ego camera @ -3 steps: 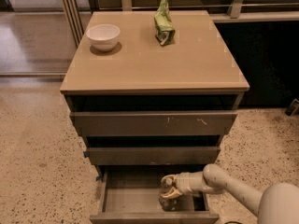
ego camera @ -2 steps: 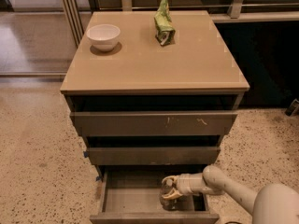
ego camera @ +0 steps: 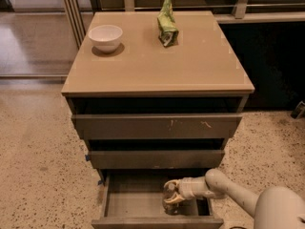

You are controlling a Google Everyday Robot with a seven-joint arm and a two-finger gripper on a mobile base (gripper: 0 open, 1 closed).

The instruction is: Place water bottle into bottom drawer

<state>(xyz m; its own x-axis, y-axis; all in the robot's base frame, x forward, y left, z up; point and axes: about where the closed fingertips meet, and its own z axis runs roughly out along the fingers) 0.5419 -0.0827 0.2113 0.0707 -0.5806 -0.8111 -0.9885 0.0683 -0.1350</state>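
One arm (ego camera: 232,189) comes in from the lower right corner and stretches leftward, nearly level, over the right side of the open bottom drawer (ego camera: 129,200). Its pale wrist section ends in the gripper (ego camera: 172,198), which sits inside the drawer toward the front right part. The jaws are closed around the water bottle (ego camera: 168,190), clasping its middle from the right side, so the label band is mostly covered. The water bottle stands with its long axis close to vertical, its cap pointing up and its base down toward the grey drawer floor. Whether the base touches that floor cannot be told, though the lowest part shows above the drawer's front panel. The bottle is held well inside the drawer's walls, right of the drawer's centre, with bare floor to its left. Above it, the middle drawer (ego camera: 157,159) and the scratched top drawer (ego camera: 157,126) each stand slightly pulled out. On the cabinet top (ego camera: 157,73), a white bowl (ego camera: 106,36) rests at the back left and a green snack bag (ego camera: 167,24) stands near the back centre.
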